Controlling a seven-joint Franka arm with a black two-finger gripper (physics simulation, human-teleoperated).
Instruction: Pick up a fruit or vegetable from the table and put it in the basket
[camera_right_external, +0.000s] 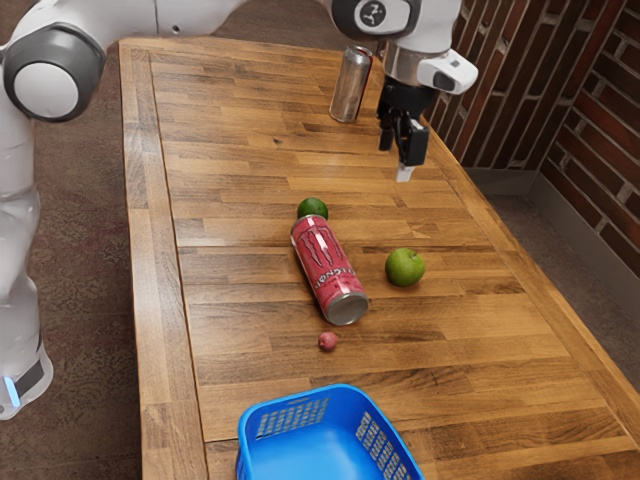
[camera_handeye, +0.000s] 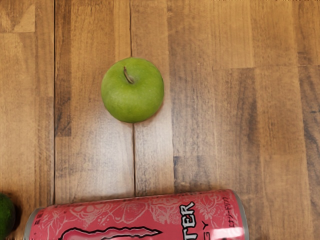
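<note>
Exterior view, left to right: blue basket sat well apart from my jaws; dark green fruit, small red fruit and pink can lay lower than them on the table; silver can stood near them; my gripper hung with jaws released, empty; green apple sat lower, on the table.

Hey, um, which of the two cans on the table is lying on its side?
The pink Monster can, beside the green apple. The other, a silvery can farther from the blue basket, stands upright.
</note>
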